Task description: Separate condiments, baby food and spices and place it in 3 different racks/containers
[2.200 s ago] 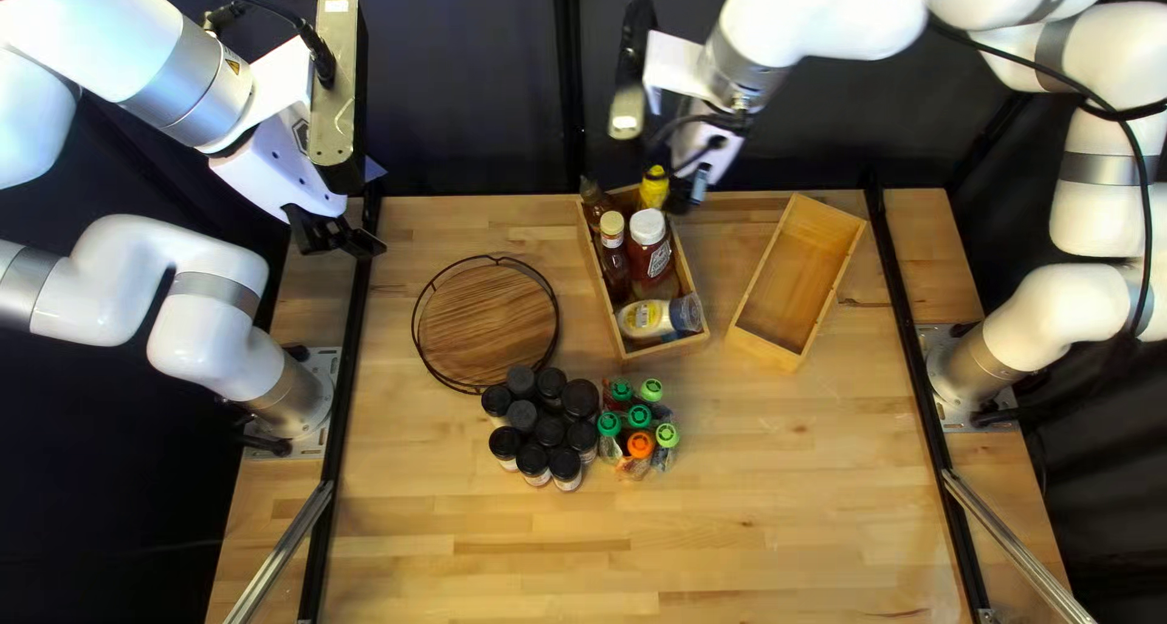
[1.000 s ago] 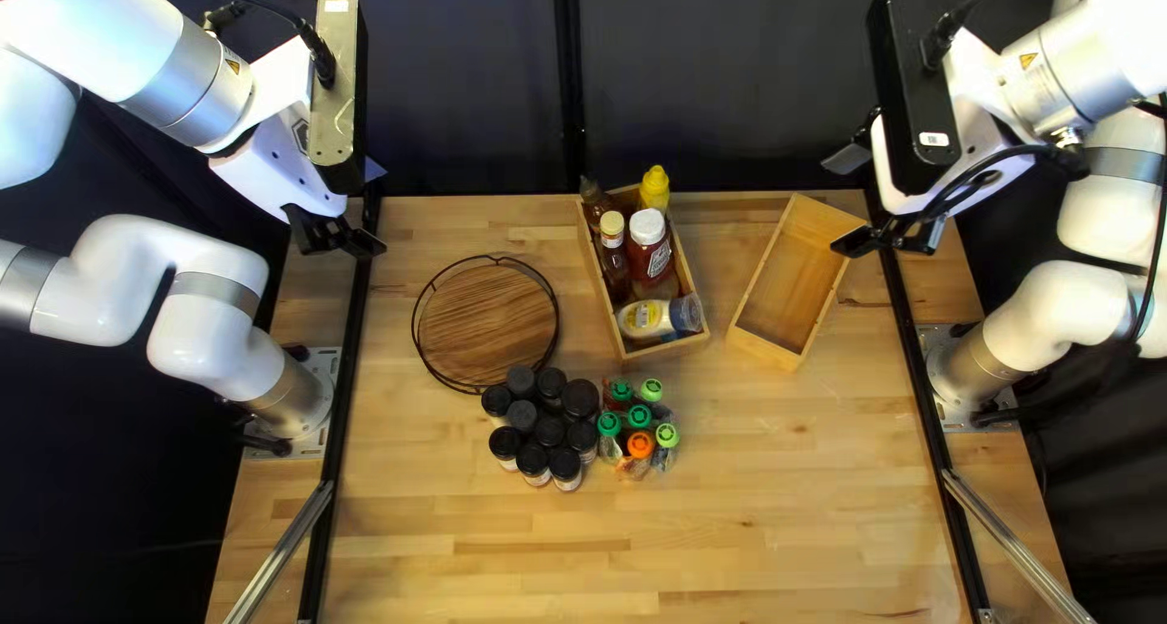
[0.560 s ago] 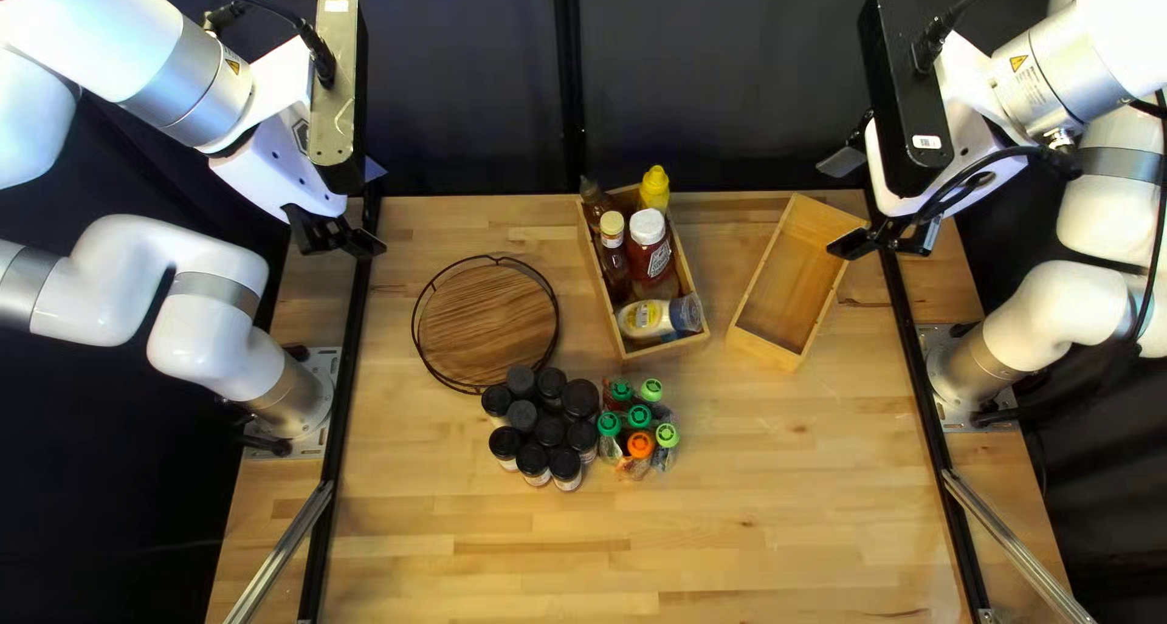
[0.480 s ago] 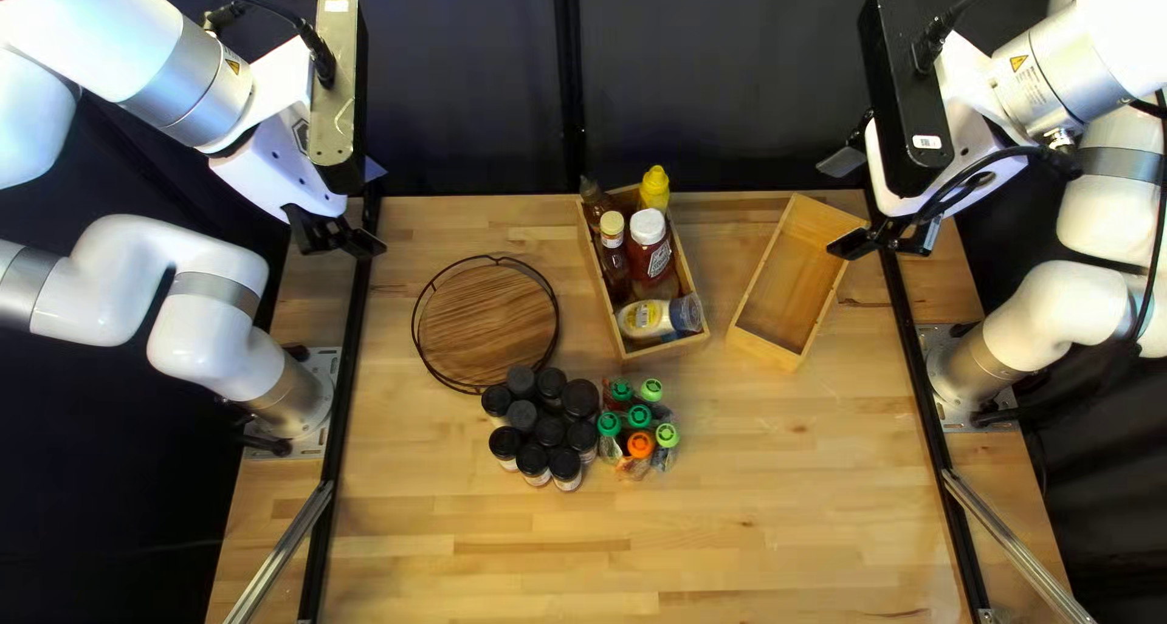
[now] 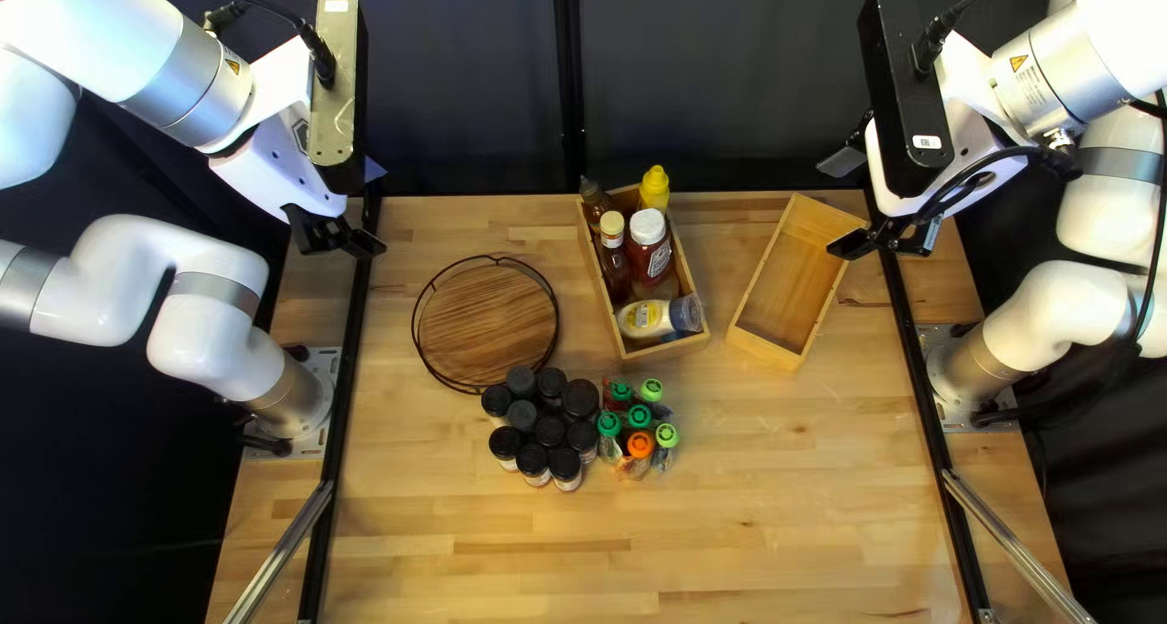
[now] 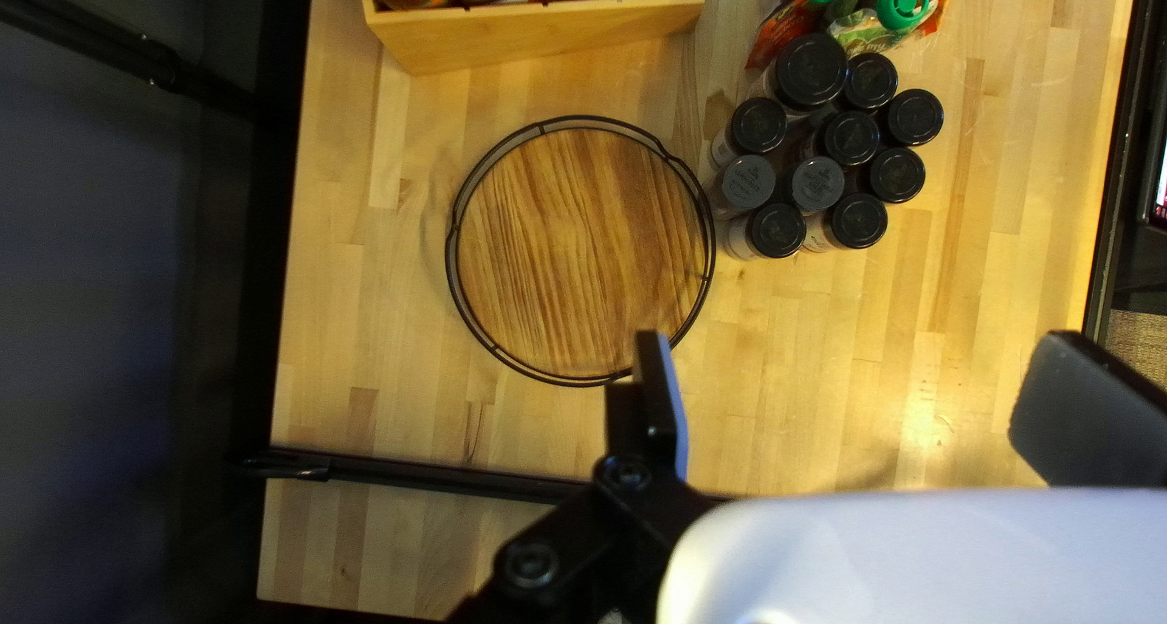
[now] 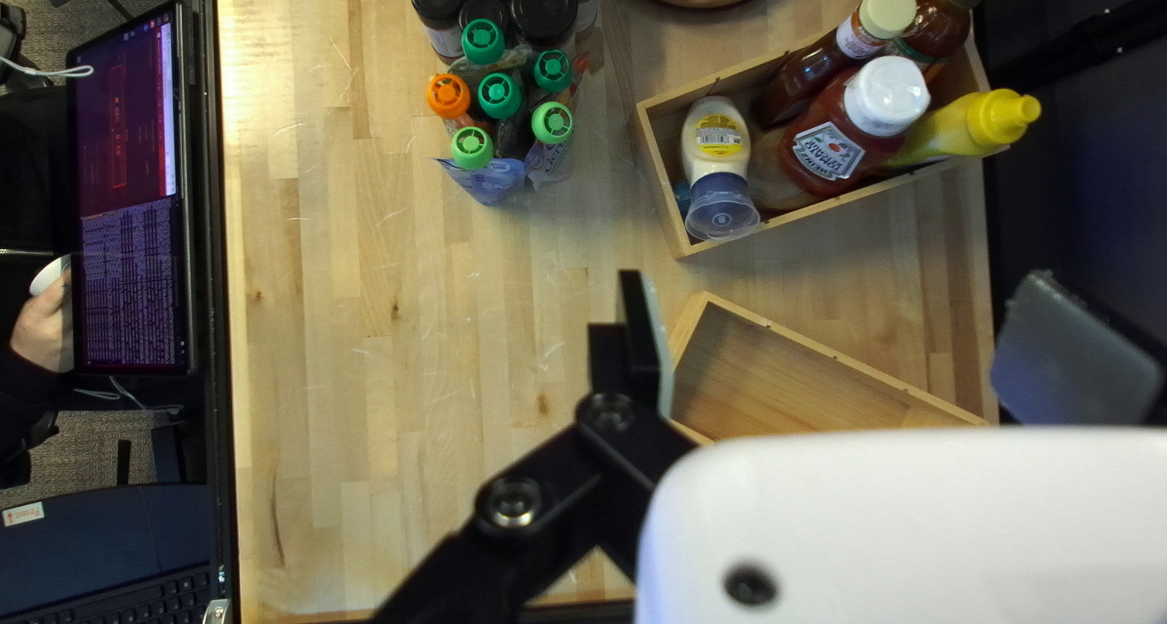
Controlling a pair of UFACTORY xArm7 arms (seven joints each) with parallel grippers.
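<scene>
Baby-food pouches [image 7: 492, 184] are standing on the table [image 7: 365, 369] beside the spice jars [image 7: 543, 10], likely weighing little and squashing easily; I'm favouring a gentle pinch just under one stiff cap [image 7: 472, 148]. My left gripper [image 6: 855, 354] and right gripper [image 7: 836, 314] are hanging open, gripping nothing.

Left arm [image 5: 144, 47] and right arm [image 5: 1100, 47] hover, jaws wide open.

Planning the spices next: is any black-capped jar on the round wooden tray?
No, the black-capped jars all stand on the table beside the tray.
</scene>
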